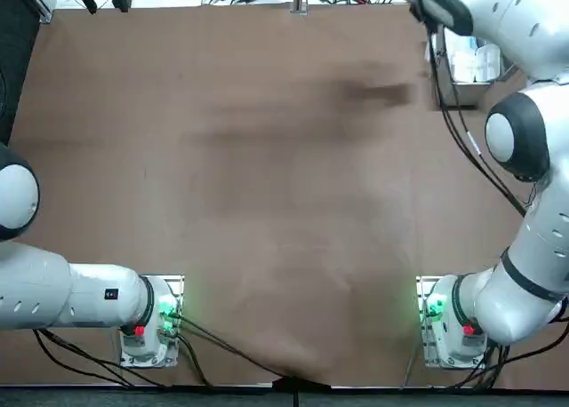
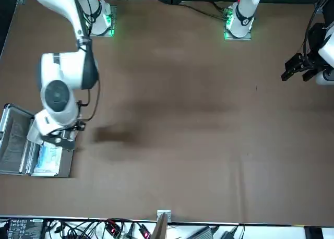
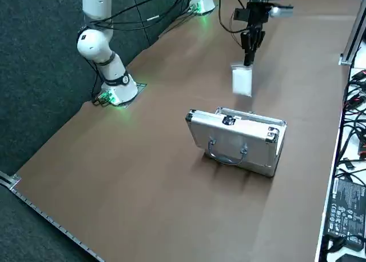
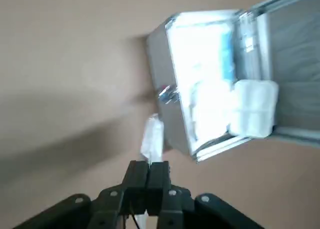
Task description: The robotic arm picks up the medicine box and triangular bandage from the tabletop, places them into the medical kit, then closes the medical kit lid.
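Note:
The medical kit (image 3: 269, 145) stands open near the table's right edge, with pale blue-white contents (image 4: 200, 79) in its base (image 2: 67, 166). The medical kit lid (image 3: 229, 145) is tipped back, its bar handle on the outer face. A white plastic medicine box lies inside the kit by the hinge. My right gripper (image 3: 248, 57) hangs above the table just beside the kit's latch side. It is shut on the thin white bagged triangular bandage, which dangles below the fingertips (image 4: 159, 170). The wrist view shows the bandage edge-on, off the kit's front wall.
The brown tabletop (image 1: 267, 176) stretches wide toward the parked left arm (image 1: 62, 291). Cables and a black power unit (image 3: 345, 210) lie along the table edge past the kit. The right arm's elbow (image 2: 65, 77) hangs over the kit's side.

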`<act>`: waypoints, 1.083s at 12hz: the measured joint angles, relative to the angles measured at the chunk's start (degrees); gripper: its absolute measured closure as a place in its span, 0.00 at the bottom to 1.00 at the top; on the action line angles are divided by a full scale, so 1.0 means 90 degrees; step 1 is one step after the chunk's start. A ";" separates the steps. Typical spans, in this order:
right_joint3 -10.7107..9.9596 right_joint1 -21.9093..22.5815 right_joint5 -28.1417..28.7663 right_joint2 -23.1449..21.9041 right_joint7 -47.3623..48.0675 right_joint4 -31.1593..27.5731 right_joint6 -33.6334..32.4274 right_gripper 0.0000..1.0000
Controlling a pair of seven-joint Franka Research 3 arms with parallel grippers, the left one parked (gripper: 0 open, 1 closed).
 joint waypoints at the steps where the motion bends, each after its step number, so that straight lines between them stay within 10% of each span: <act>1: -0.0052 -0.0145 0.0000 -0.0029 -0.0009 0.0154 0.0025 0.99; 13: -0.0069 -0.2033 0.0001 0.0451 -0.1739 0.0760 0.1697 0.99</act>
